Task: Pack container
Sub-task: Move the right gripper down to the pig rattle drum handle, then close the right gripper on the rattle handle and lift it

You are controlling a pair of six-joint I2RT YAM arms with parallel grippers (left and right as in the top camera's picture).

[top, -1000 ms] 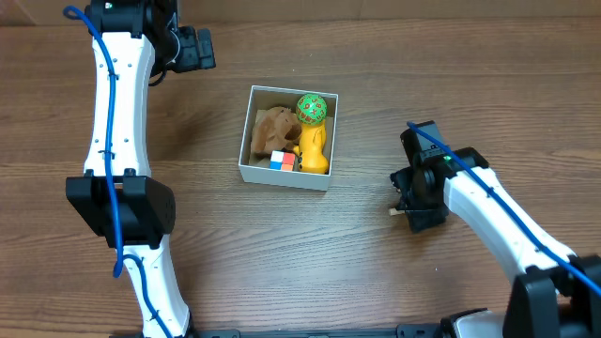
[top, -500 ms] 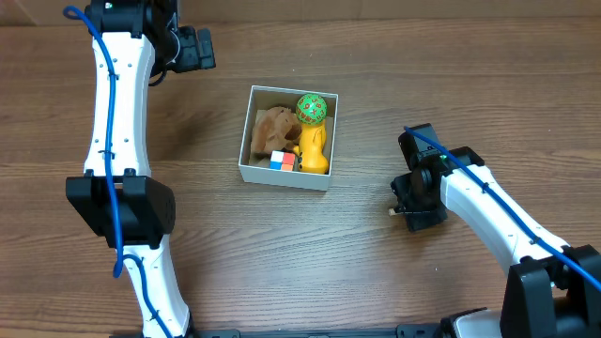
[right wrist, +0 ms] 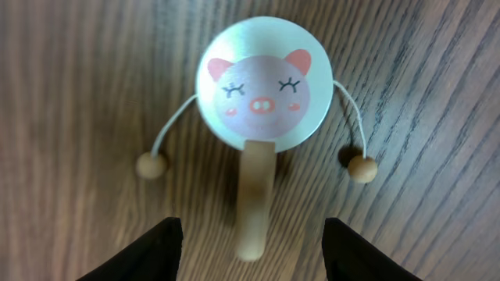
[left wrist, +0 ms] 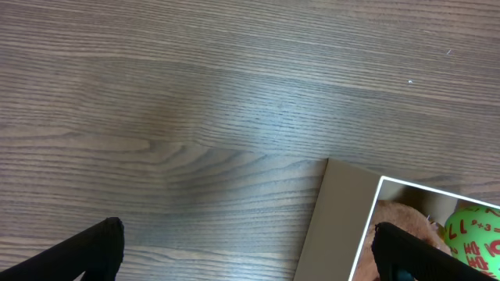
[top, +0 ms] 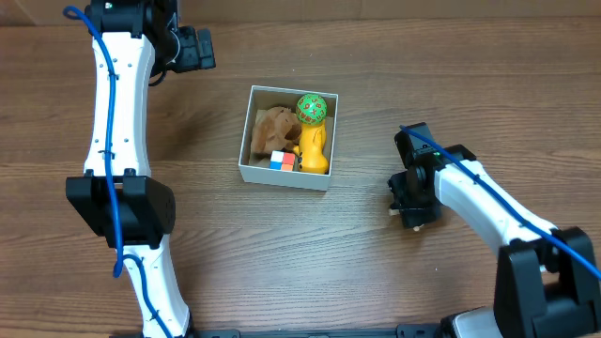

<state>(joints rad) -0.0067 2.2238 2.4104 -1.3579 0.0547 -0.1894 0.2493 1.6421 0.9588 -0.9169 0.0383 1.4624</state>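
Bright, even light from above. The overhead view is sharp, with a soft shadow on the table [top: 282, 253] at 9 o'clock of the container [top: 282, 176]. In the left wrist view, pale glare washes the wood mid-frame. In the right wrist view, the pig rattle-drum [right wrist: 262, 82] is clear, but its handle end and the dark fingers [right wrist: 148, 254] at 7 and 5 o'clock blur.

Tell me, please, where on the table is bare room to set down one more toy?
Bare table lies between the left arm and the container, and in front of the container. Crowded: inside the container, and right of it, where the pig drum lies.
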